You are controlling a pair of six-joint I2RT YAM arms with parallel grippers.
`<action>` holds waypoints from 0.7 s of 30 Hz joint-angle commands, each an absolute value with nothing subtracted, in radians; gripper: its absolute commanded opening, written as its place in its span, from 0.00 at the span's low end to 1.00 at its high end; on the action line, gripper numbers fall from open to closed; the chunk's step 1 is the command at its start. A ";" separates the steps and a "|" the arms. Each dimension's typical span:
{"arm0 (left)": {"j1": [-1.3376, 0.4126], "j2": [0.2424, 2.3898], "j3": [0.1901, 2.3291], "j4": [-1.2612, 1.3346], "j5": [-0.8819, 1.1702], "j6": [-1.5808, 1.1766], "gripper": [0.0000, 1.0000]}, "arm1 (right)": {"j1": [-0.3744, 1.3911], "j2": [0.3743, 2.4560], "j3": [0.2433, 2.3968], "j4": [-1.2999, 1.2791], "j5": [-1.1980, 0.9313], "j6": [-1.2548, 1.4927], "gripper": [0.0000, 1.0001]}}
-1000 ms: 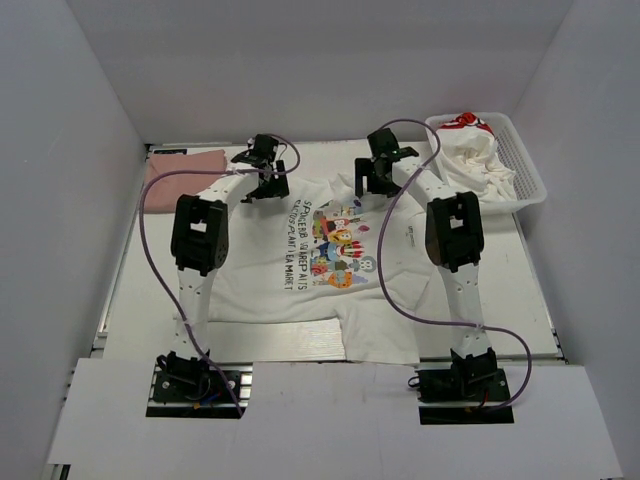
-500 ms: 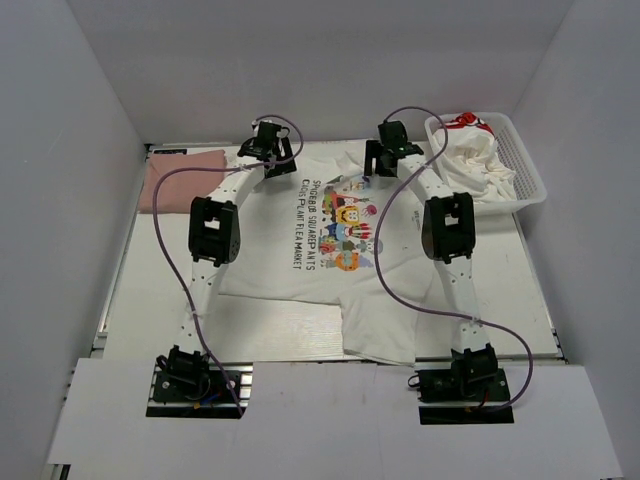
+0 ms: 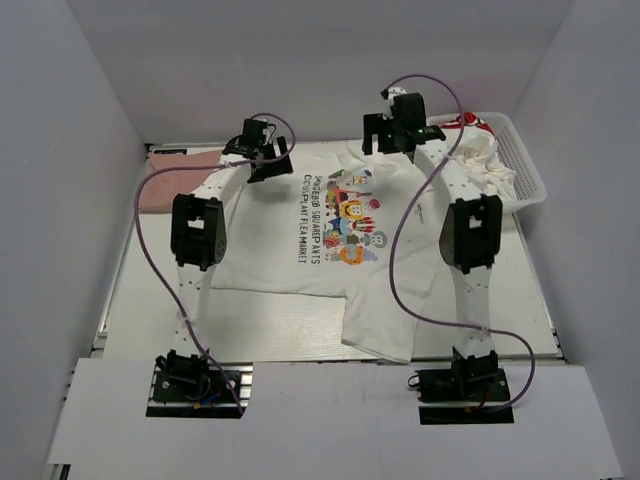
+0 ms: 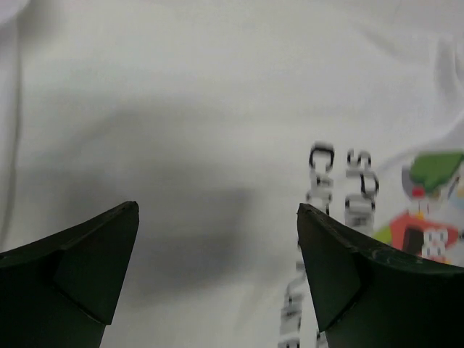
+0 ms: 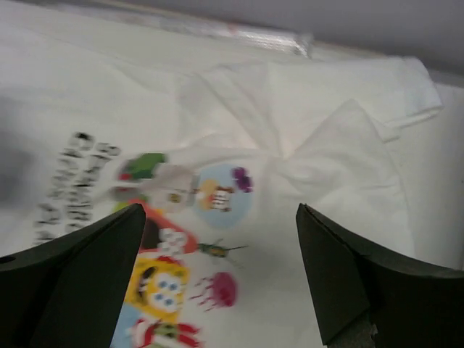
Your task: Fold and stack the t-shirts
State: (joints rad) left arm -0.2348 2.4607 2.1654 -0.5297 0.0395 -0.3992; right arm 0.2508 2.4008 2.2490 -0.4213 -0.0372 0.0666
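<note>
A white t-shirt [image 3: 300, 255] with a colourful cartoon print [image 3: 350, 215] and dark lettering lies spread across the table, its near right sleeve stretched out towards the near edge. My left gripper [image 3: 258, 160] hovers open over the shirt's far left part; its wrist view shows plain cloth [image 4: 181, 130] and lettering [image 4: 341, 181] below empty jaws. My right gripper [image 3: 395, 135] hangs open above the shirt's far edge, the cartoon print [image 5: 188, 246] under it. A folded dusty-pink t-shirt [image 3: 165, 180] lies at the far left. More white t-shirts [image 3: 480, 160] are heaped in the basket.
A white mesh basket [image 3: 525, 165] stands at the far right corner of the table. White walls close in the table on the left, back and right. Purple cables loop from both arms.
The printed shirt has shifted away and slightly right on the table. Both grippers rose at the far edge and stand open; the right one moved up and away.
</note>
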 commanded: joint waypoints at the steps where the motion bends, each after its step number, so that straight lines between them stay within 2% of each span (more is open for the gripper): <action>1: -0.255 2.081 1.933 -0.577 -0.020 -0.360 1.00 | 0.375 2.074 2.034 -0.459 -0.083 0.114 0.90; 3: -0.255 1.958 1.776 -0.562 -0.044 -0.360 1.00 | 0.391 1.998 1.905 -0.529 -0.077 0.167 0.90; 4: -0.255 1.900 1.623 -0.552 -0.044 -0.391 1.00 | 0.409 1.956 1.805 -0.563 -0.072 0.261 0.90; 7: -0.245 1.670 1.347 -0.508 -0.044 -0.448 1.00 | 0.435 1.849 1.585 -0.560 -0.058 0.378 0.90; 8: -0.245 1.619 1.289 -0.508 -0.054 -0.487 1.00 | 0.443 1.810 1.445 -0.560 -0.043 0.391 0.90; 11: -0.245 1.471 1.145 -0.547 -0.097 -0.595 1.00 | 0.465 1.760 1.277 -0.520 0.029 0.451 0.90; 16: -0.245 1.358 1.010 -0.610 -0.135 -0.682 1.00 | 0.459 1.795 1.207 -0.495 0.118 0.477 0.90; 21: -0.245 1.325 0.977 -0.634 -0.155 -0.719 1.00 | 0.445 1.838 1.184 -0.567 0.238 0.477 0.90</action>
